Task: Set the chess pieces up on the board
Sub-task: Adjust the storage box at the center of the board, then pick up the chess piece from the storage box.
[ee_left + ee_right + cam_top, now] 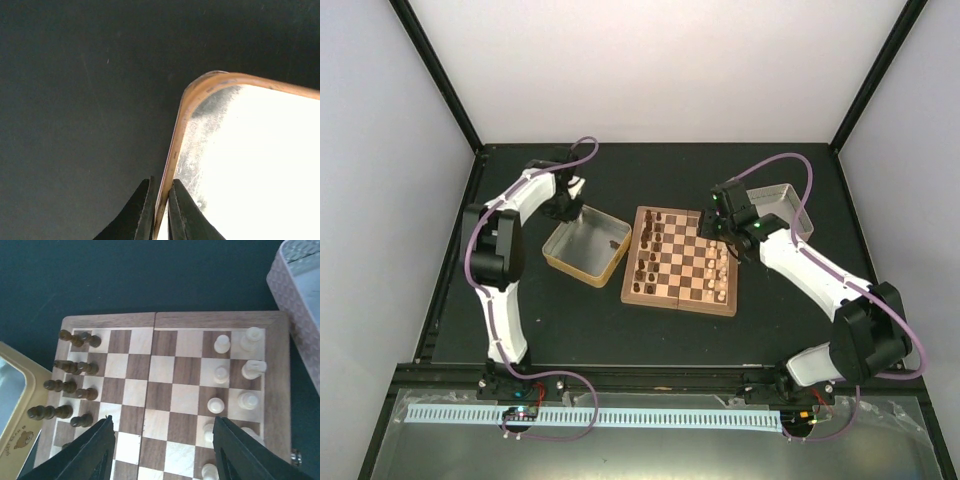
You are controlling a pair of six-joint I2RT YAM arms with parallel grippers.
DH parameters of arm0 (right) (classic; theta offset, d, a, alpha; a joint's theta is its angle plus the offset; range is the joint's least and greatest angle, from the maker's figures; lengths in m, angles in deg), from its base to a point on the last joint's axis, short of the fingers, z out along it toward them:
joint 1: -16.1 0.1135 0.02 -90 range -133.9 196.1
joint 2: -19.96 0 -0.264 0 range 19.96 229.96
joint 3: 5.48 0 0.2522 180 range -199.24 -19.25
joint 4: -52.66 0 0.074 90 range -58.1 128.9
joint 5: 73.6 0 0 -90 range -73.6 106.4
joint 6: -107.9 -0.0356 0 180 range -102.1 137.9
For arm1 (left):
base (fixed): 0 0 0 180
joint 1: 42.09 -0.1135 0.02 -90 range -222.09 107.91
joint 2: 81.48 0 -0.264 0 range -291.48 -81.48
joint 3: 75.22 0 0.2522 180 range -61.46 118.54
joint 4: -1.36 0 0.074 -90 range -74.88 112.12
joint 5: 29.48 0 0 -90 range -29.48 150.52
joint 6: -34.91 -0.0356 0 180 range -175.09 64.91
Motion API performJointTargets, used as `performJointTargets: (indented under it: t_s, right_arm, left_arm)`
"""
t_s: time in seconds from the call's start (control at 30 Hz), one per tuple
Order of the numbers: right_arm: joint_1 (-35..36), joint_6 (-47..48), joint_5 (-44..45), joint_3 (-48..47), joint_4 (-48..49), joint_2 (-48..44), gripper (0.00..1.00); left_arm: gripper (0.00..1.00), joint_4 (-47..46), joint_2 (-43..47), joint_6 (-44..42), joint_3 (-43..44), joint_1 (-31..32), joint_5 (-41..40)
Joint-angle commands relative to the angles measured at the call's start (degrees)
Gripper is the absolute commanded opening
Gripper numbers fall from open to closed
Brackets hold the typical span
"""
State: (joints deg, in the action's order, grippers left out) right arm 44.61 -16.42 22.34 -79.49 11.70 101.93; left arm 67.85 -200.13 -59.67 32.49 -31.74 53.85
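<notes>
The board (680,262) lies mid-table. Dark brown chess pieces (650,250) stand in two rows along its left side; in the right wrist view they (75,340) fill the board's (165,390) left edge. One small dark piece (611,243) lies in the gold tin (585,245). My left gripper (565,205) sits at the tin's far corner; in the left wrist view its fingers (145,210) straddle the gold rim (180,135), shut on it. My right gripper (162,450) is wide open and empty above the board's middle squares.
Pale cream pieces (220,345) stand on the board's right side. A silver tin (775,205) sits right of the board, seen at the right edge of the right wrist view (300,300). The gold tin's corner (15,430) shows at the lower left there. White walls enclose the dark table.
</notes>
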Motion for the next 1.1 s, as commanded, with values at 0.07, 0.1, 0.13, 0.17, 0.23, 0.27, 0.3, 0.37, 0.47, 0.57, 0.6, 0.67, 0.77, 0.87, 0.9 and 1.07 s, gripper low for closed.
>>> performJointTargets:
  t_s: [0.07,0.1,0.13,0.17,0.23,0.27,0.3,0.37,0.47,0.57,0.6,0.67,0.77,0.87,0.9,1.07]
  right_arm:
    - [-0.2,2.5,5.9,-1.1,-2.0,0.9,0.54]
    - [-0.2,2.7,6.0,-2.0,-2.7,1.4,0.54]
    - [-0.2,3.1,6.2,-2.9,-3.4,2.0,0.53]
    - [-0.2,3.5,6.4,-3.5,-3.9,2.5,0.53]
    - [-0.2,3.8,6.7,-4.1,-4.4,3.3,0.52]
    - [-0.2,3.8,6.2,-4.2,-4.5,3.7,0.52]
    - [-0.2,3.6,5.6,-4.3,-4.6,4.1,0.52]
    - [-0.2,3.4,4.2,-4.9,-5.1,4.9,0.52]
    - [-0.2,5.4,3.1,-6.1,-4.4,6.0,0.52]
    - [-1.0,9.5,3.4,-7.9,-3.2,6.7,0.52]
    - [-1.6,10.1,3.5,-8.3,-2.9,6.9,0.52]
    - [-3.3,9.7,2.2,-8.9,-3.0,6.9,0.51]
    - [-4.2,12.6,3.5,-7.6,-1.0,5.0,0.51]
    - [-4.4,14.0,5.7,-6.5,-0.8,3.2,0.51]
    - [-4.4,14.3,6.1,-5.9,-0.7,2.5,0.51]
    - [-4.4,15.2,7.3,-0.4,1.4,-2.9,0.51]
  left_arm:
    - [0.07,-1.0,6.8,5.0,-9.5,-1.1,-2.9]
    - [0.07,-1.4,8.0,5.6,-10.8,-1.2,-3.7]
    - [0.07,-1.8,9.3,6.1,-12.3,-1.4,-4.4]
    - [0.07,-2.3,10.3,6.8,-13.6,-1.6,-4.7]
    - [0.07,-2.7,12.3,8.4,-15.9,-2.1,-5.5]
    - [0.06,-2.5,13.1,9.0,-17.0,-2.5,-5.9]
    - [0.07,-2.1,14.0,9.6,-17.8,-2.9,-6.2]
    - [0.13,-0.7,15.7,11.3,-18.9,-3.2,-5.9]
    - [0.3,-0.4,19.6,14.6,-19.9,-3.2,-2.9]
    - [0.45,-0.1,23.1,21.8,-18.6,-3.3,1.5]
    - [0.48,0.2,24.1,25.6,-17.9,-3.2,2.7]
    - [0.52,0.9,26.1,34.4,-17.0,-3.2,5.2]
    - [0.53,-3.7,29.6,46.0,-19.3,-2.3,11.8]
    - [0.53,-8.1,31.2,58.2,-23.1,-0.8,14.9]
    - [0.52,-9.0,31.6,61.6,-24.1,-0.2,15.2]
    - [0.48,-10.6,30.0,74.2,-24.6,3.7,16.2]
